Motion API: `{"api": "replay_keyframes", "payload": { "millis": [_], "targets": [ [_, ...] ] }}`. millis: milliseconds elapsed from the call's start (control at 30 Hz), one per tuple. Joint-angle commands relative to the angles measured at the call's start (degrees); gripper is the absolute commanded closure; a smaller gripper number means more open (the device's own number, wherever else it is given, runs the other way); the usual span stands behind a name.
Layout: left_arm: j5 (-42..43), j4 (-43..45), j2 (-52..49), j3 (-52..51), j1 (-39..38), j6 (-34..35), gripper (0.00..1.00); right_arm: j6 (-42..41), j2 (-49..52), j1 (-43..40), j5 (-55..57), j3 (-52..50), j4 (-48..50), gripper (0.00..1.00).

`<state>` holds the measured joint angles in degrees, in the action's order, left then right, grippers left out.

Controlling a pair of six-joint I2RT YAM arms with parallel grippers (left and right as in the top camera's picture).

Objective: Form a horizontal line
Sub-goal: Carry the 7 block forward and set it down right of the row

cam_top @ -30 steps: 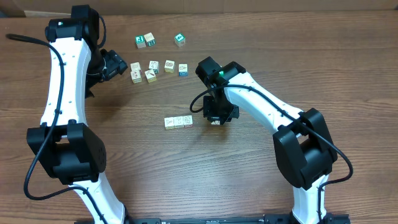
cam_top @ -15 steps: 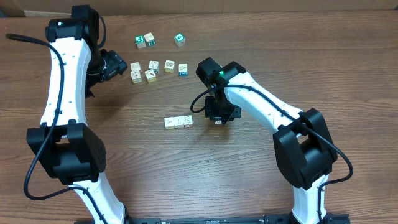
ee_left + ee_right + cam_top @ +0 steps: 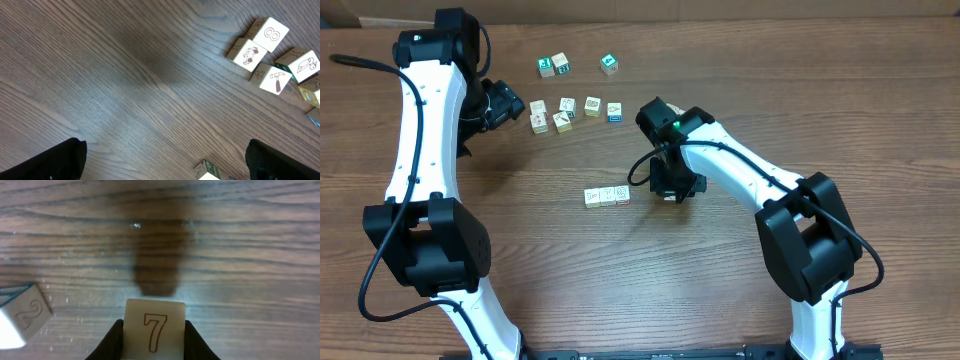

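Right gripper (image 3: pixel 154 336) clamps the 7 cube (image 3: pixel 154 322) mid-frame, just right of the three-cube line (image 3: pixel 607 196). Left gripper (image 3: pixel 508 102) gapes empty, upper left, beside loose cubes (image 3: pixel 565 110).

Bright even light from above; soft shadows on table (image 3: pixel 150 65); wrist views slightly soft.

A row of three cubes (image 3: pixel 607 195) lies at the middle of the table (image 3: pixel 570 280). The cube marked 7 (image 3: pixel 154 328) is near it on the right, in the jaws of the right gripper (image 3: pixel 672 192). Loose cubes (image 3: pixel 593 106) lie farther back, toward the left.
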<state>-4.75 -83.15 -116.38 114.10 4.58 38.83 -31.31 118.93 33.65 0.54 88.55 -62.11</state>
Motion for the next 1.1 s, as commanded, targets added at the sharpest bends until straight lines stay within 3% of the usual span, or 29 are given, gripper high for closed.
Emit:
{"api": "replay_keyframes", "payload": {
  "millis": [0,300,633,800,1067],
  "targets": [
    [-0.13,-0.13,-0.52,-0.28,-0.46,-0.24,0.0,-0.39,0.2,0.09,0.9,-0.92,0.81,0.79],
    [-0.13,-0.13,-0.52,-0.28,-0.46,-0.24,0.0,-0.39,0.17,0.09,0.9,-1.09,0.79,0.71],
    [-0.13,-0.13,-0.52,-0.28,-0.46,-0.24,0.0,-0.37,0.17,0.09,0.9,-1.18,0.5,0.45],
    [-0.13,-0.13,-0.52,-0.28,-0.46,-0.24,0.0,-0.39,0.17,0.09,0.9,-1.18,0.52,0.38],
    [-0.13,-0.11,-0.52,-0.28,-0.46,-0.24,0.0,-0.17,-0.35,0.02,0.94,-0.04,0.09,0.38]
  ]
}}
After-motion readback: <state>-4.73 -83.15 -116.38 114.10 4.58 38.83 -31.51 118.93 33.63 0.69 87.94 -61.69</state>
